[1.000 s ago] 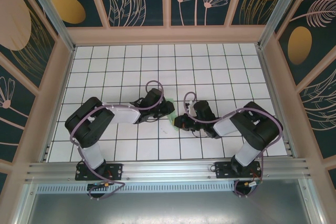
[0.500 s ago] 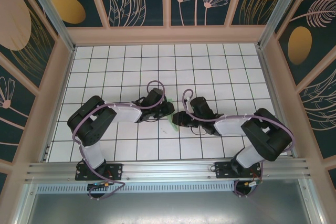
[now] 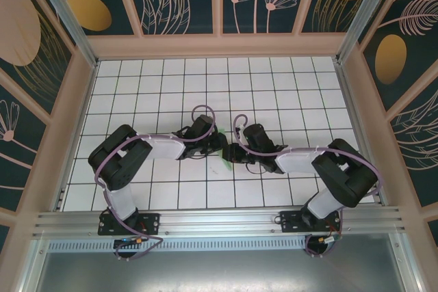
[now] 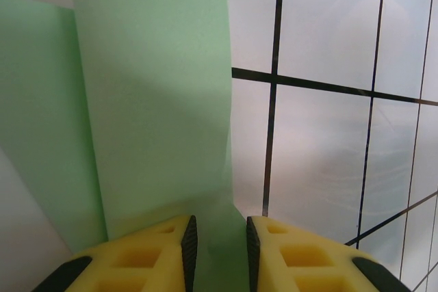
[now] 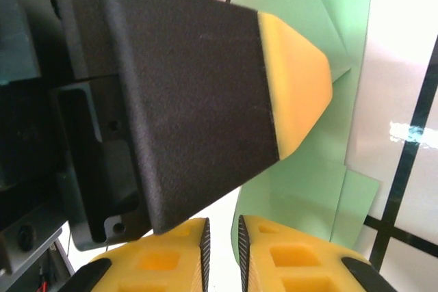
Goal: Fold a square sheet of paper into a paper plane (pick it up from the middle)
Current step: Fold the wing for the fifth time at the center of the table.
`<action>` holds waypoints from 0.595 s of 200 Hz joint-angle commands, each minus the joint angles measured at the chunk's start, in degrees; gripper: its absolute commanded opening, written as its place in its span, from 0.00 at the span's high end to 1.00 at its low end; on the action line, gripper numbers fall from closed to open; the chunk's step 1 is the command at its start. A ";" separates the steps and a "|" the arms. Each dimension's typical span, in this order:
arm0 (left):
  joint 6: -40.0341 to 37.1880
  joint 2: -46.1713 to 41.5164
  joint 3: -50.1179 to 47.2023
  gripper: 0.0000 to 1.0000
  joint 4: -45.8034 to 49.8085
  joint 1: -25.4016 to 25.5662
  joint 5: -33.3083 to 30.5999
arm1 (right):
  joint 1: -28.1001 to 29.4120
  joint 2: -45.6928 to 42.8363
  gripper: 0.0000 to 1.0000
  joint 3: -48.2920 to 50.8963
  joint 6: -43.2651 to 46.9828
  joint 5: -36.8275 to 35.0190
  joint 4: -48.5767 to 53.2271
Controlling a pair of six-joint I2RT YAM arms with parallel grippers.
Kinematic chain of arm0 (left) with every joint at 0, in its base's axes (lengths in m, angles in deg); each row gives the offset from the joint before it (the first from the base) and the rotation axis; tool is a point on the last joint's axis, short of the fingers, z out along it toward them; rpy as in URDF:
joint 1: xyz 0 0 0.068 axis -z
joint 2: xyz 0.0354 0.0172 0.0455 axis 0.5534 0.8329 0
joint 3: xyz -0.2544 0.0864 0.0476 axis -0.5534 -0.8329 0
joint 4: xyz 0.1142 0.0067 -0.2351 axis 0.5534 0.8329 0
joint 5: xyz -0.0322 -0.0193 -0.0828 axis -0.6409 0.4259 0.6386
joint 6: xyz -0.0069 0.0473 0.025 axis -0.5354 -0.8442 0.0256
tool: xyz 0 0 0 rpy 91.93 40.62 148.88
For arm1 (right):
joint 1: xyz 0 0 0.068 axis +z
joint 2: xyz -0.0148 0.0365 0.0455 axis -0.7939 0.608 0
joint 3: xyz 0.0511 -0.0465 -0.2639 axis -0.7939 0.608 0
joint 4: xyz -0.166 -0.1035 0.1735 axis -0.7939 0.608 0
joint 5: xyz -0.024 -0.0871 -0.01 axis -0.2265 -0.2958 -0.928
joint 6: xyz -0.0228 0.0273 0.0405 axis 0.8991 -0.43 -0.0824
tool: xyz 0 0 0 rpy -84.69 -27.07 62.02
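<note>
Paper (image 3: 226,163) is right in the middle of the bench (image 3: 274,87), squeezed between the two arms where they meet nose to nose. It's no flat square: the left wrist close-up shows a crease in it, with one panel standing in front of another, and the right wrist view shows overlapping layers with stepped edges. So I'd guess we're somewhere mid-fold, with no dart shape yet. Left pincer (image 4: 219,227) has its yellow tips pulled in to a thin slot with green paper running straight down into it. It isn't clamped on the sheet yet, but is probably there to pin the layers so they don't spring apart. Right pincer (image 5: 224,234) is almost closed too, with its slot right at the paper's near edge, but I honestly can't tell if it's got paper in there or is just nudged up against it. That same camera catches one of the left side's fingers (image 5: 294,80), black with a yellow tip, lying across the green, which fits the hold-it-down idea. My read is that one side anchors while the other works the crease. Thin paper like this will likely slip or crumple if the anchor lets go early.
</note>
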 commanded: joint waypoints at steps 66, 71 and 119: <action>-0.42 0.00 0.29 0.70 1.63 0.20 -1.30 | 0.24 2.05 0.96 0.41 -1.51 -2.84 -0.30; -0.42 -0.17 0.24 0.70 1.68 0.22 -1.47 | 0.20 2.08 0.98 0.75 -1.68 -2.70 -0.70; -0.74 -1.95 0.55 0.67 1.64 0.22 -3.34 | -0.84 1.80 1.00 4.53 -5.49 -2.38 -4.81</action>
